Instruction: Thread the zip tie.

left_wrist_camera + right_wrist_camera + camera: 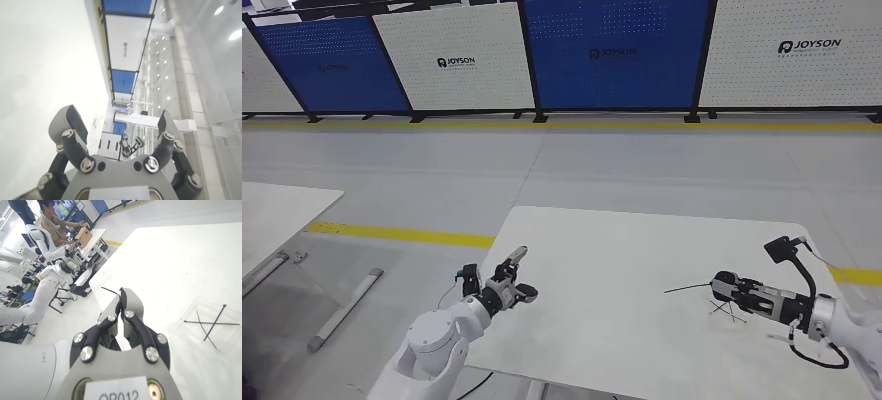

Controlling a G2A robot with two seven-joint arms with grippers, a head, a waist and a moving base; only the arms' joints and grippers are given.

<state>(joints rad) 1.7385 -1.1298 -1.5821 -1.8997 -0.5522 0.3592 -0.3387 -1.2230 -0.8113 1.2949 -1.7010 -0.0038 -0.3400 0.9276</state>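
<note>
Pinches one black zip tie (108,290) in the right gripper (121,292), with the pads pressed tight together on it. Holds it over the right part of the white table (622,250). Lets the free length jut out past the fingertips, close to level, with the long axis aimed across the table toward the left gripper (512,268). Cannot say which end leads, as the strip is too thin here; possibly the plain tail.

Shows the left gripper at the table's near left edge, with fingers (75,121) spread wide and nothing between them. Stands well apart from the tie, with most of the tabletop between. Faces its open gap across the table at the right gripper, so lines up roughly end-on with the tie's axis rather than across it.

Leaves three spare ties (209,323) crossed in a clear tray (200,302) just beside the right gripper, none of them held.

Reads as the stage before any threading: one tie in one gripper, no loop formed, tail and head not yet brought together. Turns on that wide gap along the tie's own axis. Calls, by this judgement, for bringing the spread left fingers in along that line to take the free end, or the tie across to them. Risks a miss, since a strip this thin sags and swings at its tip.
</note>
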